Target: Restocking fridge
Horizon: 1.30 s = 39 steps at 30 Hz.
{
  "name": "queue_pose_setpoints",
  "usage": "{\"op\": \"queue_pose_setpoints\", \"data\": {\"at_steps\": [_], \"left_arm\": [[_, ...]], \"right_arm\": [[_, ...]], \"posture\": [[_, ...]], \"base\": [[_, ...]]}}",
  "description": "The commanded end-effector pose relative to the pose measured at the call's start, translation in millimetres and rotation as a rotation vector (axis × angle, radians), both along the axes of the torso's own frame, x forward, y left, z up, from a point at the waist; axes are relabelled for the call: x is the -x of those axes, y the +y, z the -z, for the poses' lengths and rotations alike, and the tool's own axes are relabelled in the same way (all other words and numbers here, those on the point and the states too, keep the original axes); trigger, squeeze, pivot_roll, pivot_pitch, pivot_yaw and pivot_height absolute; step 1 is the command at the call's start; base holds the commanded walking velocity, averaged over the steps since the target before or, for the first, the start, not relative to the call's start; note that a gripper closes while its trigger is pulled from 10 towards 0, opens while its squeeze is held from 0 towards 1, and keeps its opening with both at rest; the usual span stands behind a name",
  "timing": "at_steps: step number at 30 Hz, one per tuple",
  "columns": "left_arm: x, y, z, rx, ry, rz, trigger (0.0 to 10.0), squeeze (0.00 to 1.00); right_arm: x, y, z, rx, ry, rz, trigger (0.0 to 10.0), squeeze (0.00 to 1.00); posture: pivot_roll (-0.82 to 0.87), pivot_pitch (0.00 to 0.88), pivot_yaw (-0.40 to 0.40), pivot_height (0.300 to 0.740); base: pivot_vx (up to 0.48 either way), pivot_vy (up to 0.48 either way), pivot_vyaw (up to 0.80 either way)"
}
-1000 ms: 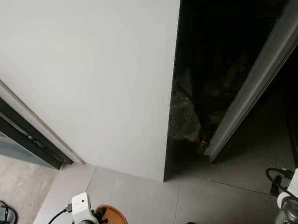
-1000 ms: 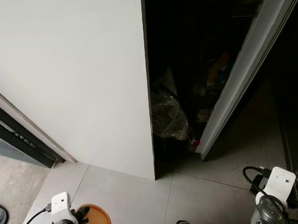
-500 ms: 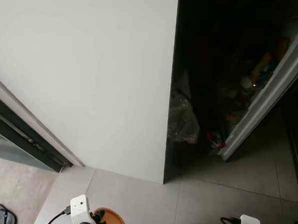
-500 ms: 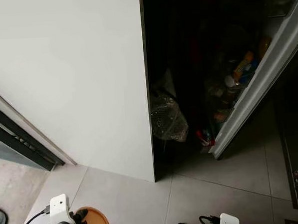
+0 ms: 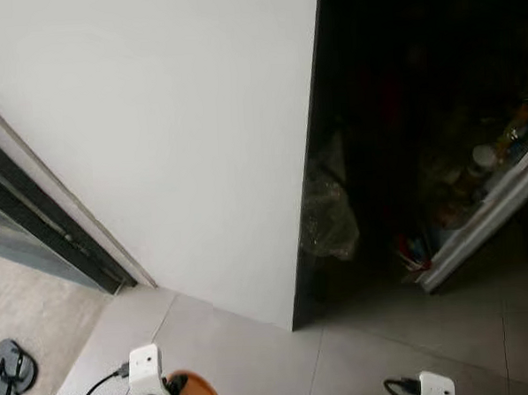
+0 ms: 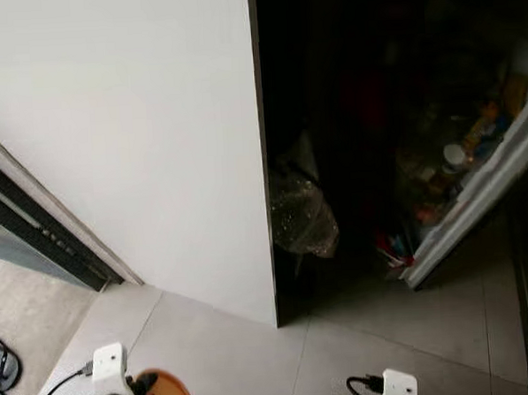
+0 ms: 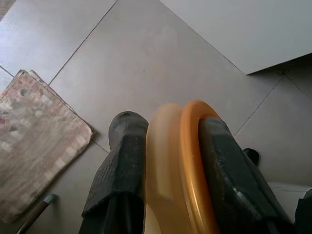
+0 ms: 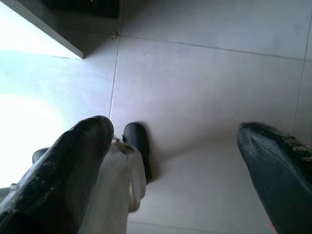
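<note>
The fridge stands ahead, with its white side panel on the left and its dark inside on the right. Its door hangs ajar at the right, with bottles and packets on its shelves. A crumpled clear plastic bag sits low inside. My left gripper is shut on the rim of an orange plate, which sits low at my left. My right gripper is open over the floor tiles with nothing between its fingers.
A dark sliding-door track runs along the left, with sandals on the floor beside it. A worn mat lies on the tiles near my left arm. Grey floor tiles stretch before the fridge.
The fridge door has swung wider to the right, showing more of its shelves. My right arm has dropped lower and moved leftward. The orange plate stays in my left gripper.
</note>
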<state>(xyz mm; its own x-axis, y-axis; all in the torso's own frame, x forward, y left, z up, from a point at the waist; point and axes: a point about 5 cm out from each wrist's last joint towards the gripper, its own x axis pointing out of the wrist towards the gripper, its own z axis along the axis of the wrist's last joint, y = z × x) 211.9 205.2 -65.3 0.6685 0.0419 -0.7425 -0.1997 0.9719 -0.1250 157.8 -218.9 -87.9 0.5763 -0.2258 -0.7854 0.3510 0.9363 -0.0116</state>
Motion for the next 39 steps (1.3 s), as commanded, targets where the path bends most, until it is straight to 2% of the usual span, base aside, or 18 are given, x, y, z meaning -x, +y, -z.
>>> {"op": "queue_pose_setpoints", "data": {"at_steps": [1, 10, 13, 17, 20, 26, 39], "left_arm": [[15.4, -0.4, 9.5, -0.008, 0.079, 0.023, 10.0, 0.0], [16.2, -0.6, 10.0, -0.008, 0.082, 0.024, 10.0, 0.0], [16.3, -1.3, 10.2, -0.008, 0.084, 0.027, 10.0, 0.0], [15.9, -2.0, 10.1, -0.007, 0.083, 0.03, 10.0, 0.0], [15.5, -2.7, 10.0, -0.007, 0.082, 0.033, 10.0, 0.0], [15.5, -3.3, 10.1, -0.008, 0.084, 0.037, 10.0, 0.0], [19.0, -3.8, 12.1, -0.002, 0.095, 0.031, 10.0, 0.0]], "right_arm": [[4.0, -2.2, 0.3, -0.003, -0.021, 0.046, 10.0, 0.0], [5.1, -4.6, 0.3, 0.025, -0.009, 0.02, 10.0, 0.0], [3.6, -3.5, -0.5, 0.048, -0.014, -0.022, 10.0, 0.0], [3.9, -2.6, 0.0, 0.034, -0.013, -0.011, 10.0, 0.0], [4.5, -1.2, 0.7, 0.01, -0.014, 0.005, 10.0, 0.0], [2.8, -2.1, -0.6, 0.04, -0.018, -0.034, 10.0, 0.0], [0.4, -0.1, -0.9, 0.02, -0.022, -0.06, 10.0, 0.0]], "posture": [[-0.06, 0.164, 0.072, 0.74], [-0.06, 0.181, 0.073, 0.74], [-0.07, 0.185, 0.075, 0.74], [-0.07, 0.187, 0.075, 0.74], [-0.07, 0.188, 0.076, 0.74], [-0.08, 0.191, 0.077, 0.74], [-0.08, 0.193, 0.073, 0.74]], "base": [[0.0, -0.277, 0.0], [0.0, -0.279, 0.0], [0.0, -0.275, 0.8], [0.0, -0.276, 0.8], [0.0, -0.265, 0.0], [0.0, -0.252, 0.0], [0.0, -0.246, 0.7]]}}
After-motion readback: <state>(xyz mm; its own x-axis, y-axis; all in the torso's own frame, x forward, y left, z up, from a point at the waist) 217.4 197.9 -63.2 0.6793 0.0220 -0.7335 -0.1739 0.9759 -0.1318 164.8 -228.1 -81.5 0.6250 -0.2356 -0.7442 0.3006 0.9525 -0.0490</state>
